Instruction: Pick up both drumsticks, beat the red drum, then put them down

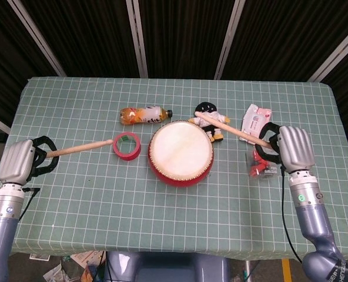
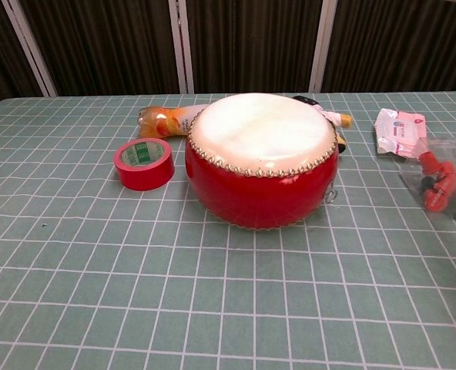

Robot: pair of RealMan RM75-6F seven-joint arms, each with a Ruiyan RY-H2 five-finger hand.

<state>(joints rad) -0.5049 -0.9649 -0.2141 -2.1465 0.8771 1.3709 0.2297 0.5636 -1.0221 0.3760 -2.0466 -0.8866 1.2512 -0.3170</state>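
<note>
The red drum (image 1: 180, 152) with its pale skin stands mid-table, also in the chest view as the red drum (image 2: 261, 158). My left hand (image 1: 19, 161) is at the table's left edge and grips a wooden drumstick (image 1: 80, 147) that points right, its tip near the tape roll. My right hand (image 1: 293, 148) is at the right side and grips the other drumstick (image 1: 228, 126), which slants up-left with its tip over the doll. Both sticks are raised and off the drum. Neither hand nor stick shows in the chest view.
A red tape roll (image 1: 127, 145) lies left of the drum. Behind the drum are an orange drink bottle (image 1: 141, 114) and a small doll (image 1: 210, 120). A wipes packet (image 1: 255, 121) and a clear bag of red parts (image 1: 261, 165) lie at the right.
</note>
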